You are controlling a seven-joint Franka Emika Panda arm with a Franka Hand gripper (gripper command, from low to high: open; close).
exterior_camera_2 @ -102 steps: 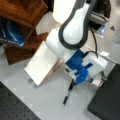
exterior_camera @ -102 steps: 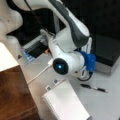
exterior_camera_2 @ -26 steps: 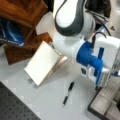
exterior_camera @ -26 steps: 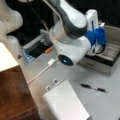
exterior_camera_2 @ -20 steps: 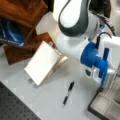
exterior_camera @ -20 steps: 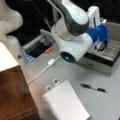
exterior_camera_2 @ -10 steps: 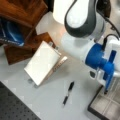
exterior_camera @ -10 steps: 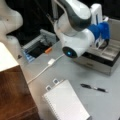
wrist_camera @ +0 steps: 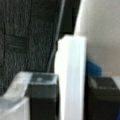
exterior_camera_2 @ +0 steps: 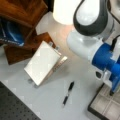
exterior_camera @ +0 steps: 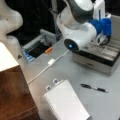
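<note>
Grey tabletop (exterior_camera: 75, 72) runs under everything, with dark cloth behind it in the wrist view.

My gripper (exterior_camera: 102, 41) hangs at a front view's right, over a divided tray (exterior_camera: 100, 63). It also shows low at the right edge of a front view (exterior_camera_2: 111, 91), above the same tray (exterior_camera_2: 105, 110).

In the wrist view my gripper (wrist_camera: 72, 100) shows 2 black fingers (wrist_camera: 42, 100), and a tall white bar (wrist_camera: 71, 75) stands upright in the gap between them. The bar fills that gap from side to side. The pads press on it, so I am holding it. I cannot say what the bar is.

The tray is a low box with a pale wall and several shallow compartments. I cannot make out anything lying in them.

1 black pen (exterior_camera: 93, 88) lies flat on the tabletop just in front of the tray and apart from it. In both front views it is untouched (exterior_camera_2: 68, 93).

Beyond the pen lies a white spiral notebook (exterior_camera: 67, 102), closed, which shows tilted in a front view (exterior_camera_2: 41, 62).

Further out, a white cable (exterior_camera: 51, 62) crosses the tabletop past an open grey case (exterior_camera: 37, 47) toward the tray. A small orange piece (exterior_camera: 48, 50) sits at the case's edge. A wooden block (exterior_camera: 15, 95) sits at a front view's bottom left.
</note>
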